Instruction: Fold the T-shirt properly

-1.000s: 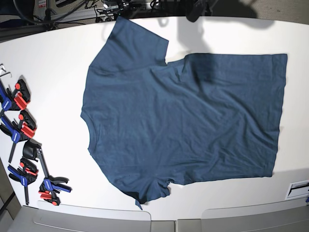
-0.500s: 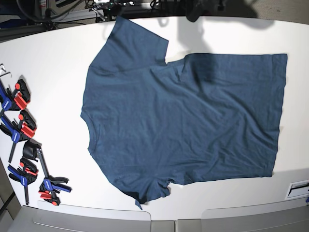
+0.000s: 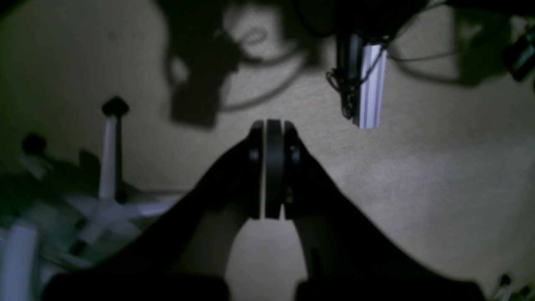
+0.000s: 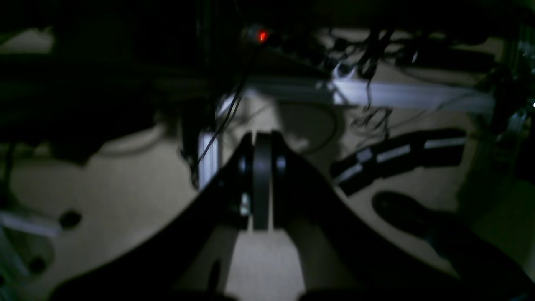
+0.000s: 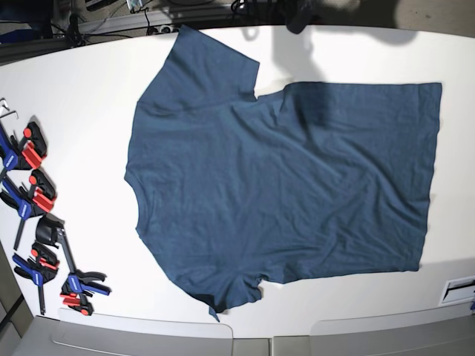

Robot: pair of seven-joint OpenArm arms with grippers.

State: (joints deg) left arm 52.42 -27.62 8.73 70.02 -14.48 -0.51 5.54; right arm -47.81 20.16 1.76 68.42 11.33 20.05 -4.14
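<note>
Plainly, no fold had begun: the T-shirt [image 5: 282, 185] lay spread flat and unfolded on the white table [image 5: 82, 96], its neck toward the base view's left edge, its hem along the right, one sleeve reaching toward the far edge and the other toward the near edge, with soft wrinkles running across the body. Neither arm appeared in the base view. The left pincer [image 3: 273, 167] was pressed fully closed with nothing between its jaws, and its camera looked down on carpeted floor and a chair base, not on the cloth. The right pincer [image 4: 261, 184] was likewise closed and empty, facing a dim floor with cables and a metal frame rail. A row of red-and-blue clamps [image 5: 37, 222] sat at the table's left side, well apart from the shirt. The step in hand looked like the very start, before any approach. The next move would likely call for both arms to swing in over the table, open their pincers, and pinch matching points along one side, perhaps a sleeve and the hem corner, so the fabric could be lifted evenly and laid across without bunching.
</note>
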